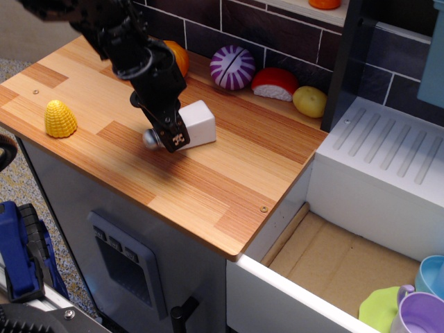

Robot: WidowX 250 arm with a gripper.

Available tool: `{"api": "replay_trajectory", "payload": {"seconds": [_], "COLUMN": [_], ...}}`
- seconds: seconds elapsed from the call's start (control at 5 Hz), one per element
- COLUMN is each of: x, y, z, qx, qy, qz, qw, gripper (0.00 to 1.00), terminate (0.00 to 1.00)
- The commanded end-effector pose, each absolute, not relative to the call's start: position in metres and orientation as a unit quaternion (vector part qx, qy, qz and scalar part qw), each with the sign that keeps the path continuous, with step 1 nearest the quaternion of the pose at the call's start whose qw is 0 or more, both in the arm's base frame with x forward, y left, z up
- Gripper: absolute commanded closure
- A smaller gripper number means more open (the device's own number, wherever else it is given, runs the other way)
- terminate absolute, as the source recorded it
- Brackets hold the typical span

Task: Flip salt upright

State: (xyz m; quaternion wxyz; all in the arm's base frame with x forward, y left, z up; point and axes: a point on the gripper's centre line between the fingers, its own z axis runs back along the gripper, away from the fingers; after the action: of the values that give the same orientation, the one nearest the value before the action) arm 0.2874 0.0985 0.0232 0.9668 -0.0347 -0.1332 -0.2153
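The salt [200,121], a white tapered shaker with a silver cap [149,139], lies on its side on the wooden counter [208,187]. Its cap points left toward the front and its wide base is turned a little up and to the right. My black gripper [173,137] comes down from the upper left and is closed around the shaker's neck, just behind the cap. The near finger [177,140] hides the neck itself.
A yellow corn piece [60,118] sits at the counter's left. An orange [177,57], a purple striped ball [232,67], a red-and-white piece [275,83] and a yellow piece [309,101] line the back wall. A white drainer [388,159] and an open drawer [333,263] with cups [423,305] are on the right.
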Motion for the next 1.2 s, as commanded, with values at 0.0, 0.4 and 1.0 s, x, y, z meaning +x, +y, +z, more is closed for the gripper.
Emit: {"api": "replay_trajectory", "payload": {"seconds": [0.0,0.4,1.0], "x": [0.294,0.292,0.272], "y": [0.087,0.058,0.025], "z": [0.077,0.095,0.082], "qx": [-0.066,-0.227,-0.314], "qy": [-0.082,0.086,0.150], "qz": [-0.145,0.151,0.503], "qw": [0.984,0.958,0.791], "gripper": [1.00,1.00,1.00], "terminate": [0.00,0.00,0.00]}}
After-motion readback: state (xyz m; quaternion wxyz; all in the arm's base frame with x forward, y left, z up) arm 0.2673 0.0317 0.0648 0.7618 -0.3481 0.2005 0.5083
